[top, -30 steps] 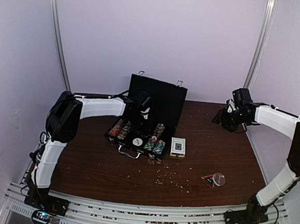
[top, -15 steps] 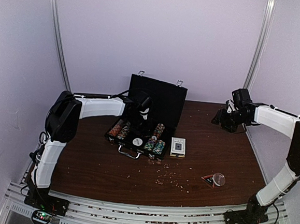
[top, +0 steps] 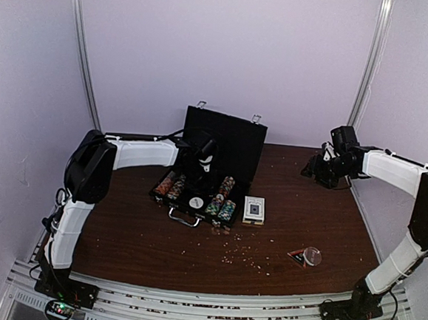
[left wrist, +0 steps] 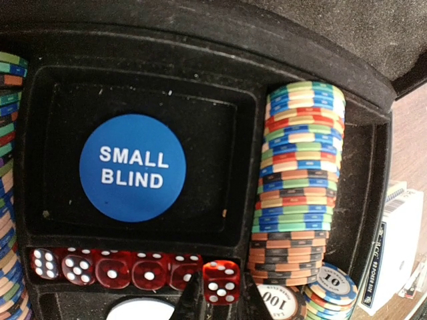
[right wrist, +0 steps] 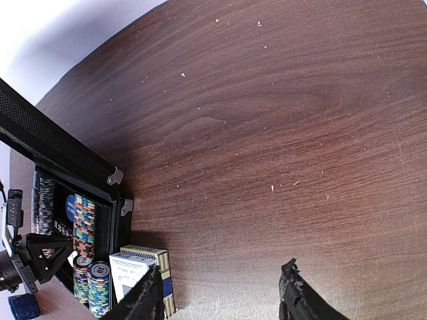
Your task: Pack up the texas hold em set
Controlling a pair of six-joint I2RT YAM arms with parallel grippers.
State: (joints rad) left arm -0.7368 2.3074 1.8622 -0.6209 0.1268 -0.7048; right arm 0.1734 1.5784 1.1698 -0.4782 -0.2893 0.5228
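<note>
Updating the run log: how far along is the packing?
Done: chip rows, dice row and SMALL BLIND button sit in the open case. In hand: left claw seems to pinch a red die. Left: card box outside, lid open. Right claw open, empty.

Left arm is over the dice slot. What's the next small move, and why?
Probably ease the left gripper straight down a touch, then open. The last red die sits between its fingertips, higher than and askew to the five dice lined up in the case slot. I can't tell if it's clamped. Seating it first should keep it from tipping onto the chips.
</note>
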